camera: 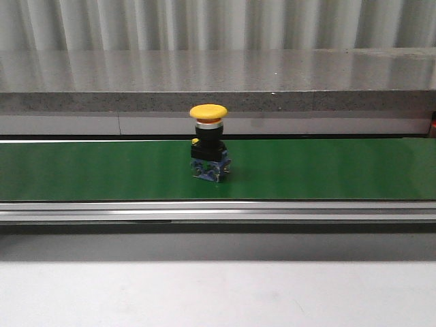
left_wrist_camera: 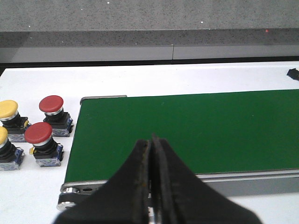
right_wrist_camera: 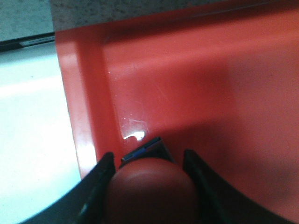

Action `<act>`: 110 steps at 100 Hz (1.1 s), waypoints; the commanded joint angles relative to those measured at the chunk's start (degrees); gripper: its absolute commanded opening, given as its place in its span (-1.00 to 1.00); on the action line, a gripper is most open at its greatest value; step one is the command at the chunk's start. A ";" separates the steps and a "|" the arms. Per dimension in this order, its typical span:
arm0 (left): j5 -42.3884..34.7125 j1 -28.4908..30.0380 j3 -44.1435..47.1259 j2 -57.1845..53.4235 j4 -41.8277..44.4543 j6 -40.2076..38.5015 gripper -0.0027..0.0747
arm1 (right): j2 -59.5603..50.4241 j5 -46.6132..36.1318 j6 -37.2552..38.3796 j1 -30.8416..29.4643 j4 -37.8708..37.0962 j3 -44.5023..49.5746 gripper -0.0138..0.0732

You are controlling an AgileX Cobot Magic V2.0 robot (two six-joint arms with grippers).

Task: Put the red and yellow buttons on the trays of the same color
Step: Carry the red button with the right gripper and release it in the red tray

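Fingers (right_wrist_camera: 100,186) of the right gripper (right_wrist_camera: 148,186) stand on either side of a red button (right_wrist_camera: 152,191), their dark inner faces right against its round cap, grasping it; the button sits low over the floor of the red tray (right_wrist_camera: 196,88), close to the tray's raised side wall, and a blue-grey corner of its base shows just past the cap; whether the base touches the floor I cannot tell; beyond the wall lies a pale surface, and past the tray's far edge a speckled grey ledge

On the left arm the fingers (left_wrist_camera: 140,186) of the left gripper (left_wrist_camera: 152,186) are clenched, the two dark blades pressed flat together with nothing between them; they hang well above the level of the green belt (left_wrist_camera: 196,130); beside the belt's end, on the white table (left_wrist_camera: 32,196), stand four buttons in a cluster: a red one (left_wrist_camera: 39,140) nearest the belt's corner, another red one (left_wrist_camera: 52,112) just behind it, and two yellow ones (left_wrist_camera: 8,114) farther from the belt, the nearer of these cut by the picture's edge

From the front, a lone yellow button (camera: 208,139) stands upright on the belt (camera: 102,170), about midway along its visible length and a little toward its near edge, its yellow cap above a black body and blue-grey base; behind the belt runs a grey stone ledge (camera: 218,75), and farther back a ribbed metal wall
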 commanded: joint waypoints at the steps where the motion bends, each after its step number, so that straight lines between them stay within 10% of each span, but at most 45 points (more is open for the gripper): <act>1: -4.02 -0.54 -1.65 0.21 -0.57 0.22 -0.98 | -3.55 -1.82 0.00 -0.81 -0.21 -2.00 -0.15; 28: -4.02 -0.54 -1.65 0.21 -0.57 0.22 -0.98 | -4.57 -1.38 0.00 -0.92 -0.21 -3.11 0.78; 69: -4.02 -0.54 -1.65 0.21 -0.57 0.22 -0.98 | -16.44 2.20 -1.31 0.77 3.56 -1.04 0.78; 110: -4.02 -0.54 -1.65 0.21 -0.57 0.22 -0.98 | -37.08 -0.18 -6.63 10.80 3.55 22.52 0.78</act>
